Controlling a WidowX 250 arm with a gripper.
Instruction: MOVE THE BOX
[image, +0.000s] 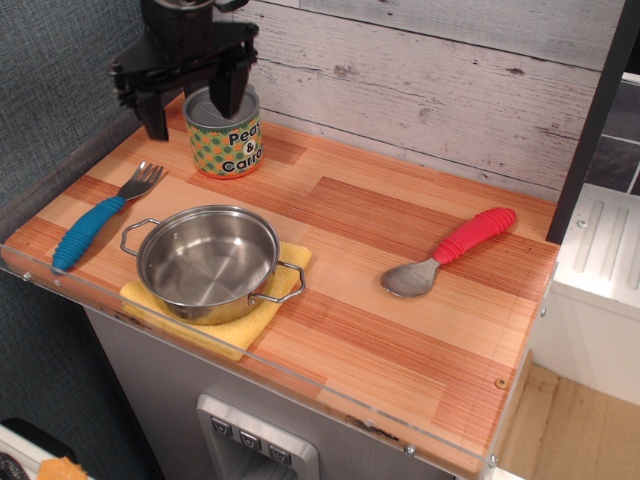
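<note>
The box is a short tin can (226, 140) with a grey metal top and an orange label with green dots reading "Peas & Carrots". It stands upright at the back left of the wooden counter (380, 250). My black gripper (192, 108) hangs over it from above, open. One finger (155, 112) is off the can's left side. The other finger (229, 92) is over the can's top. The can's back rim is partly hidden behind the gripper. I cannot tell whether the fingers touch the can.
A steel pot with two handles (208, 262) sits on a yellow cloth (240, 325) at the front left. A blue-handled fork (100, 216) lies at the left edge. A red-handled spoon (452, 250) lies at the right. A plank wall (440, 80) backs the counter.
</note>
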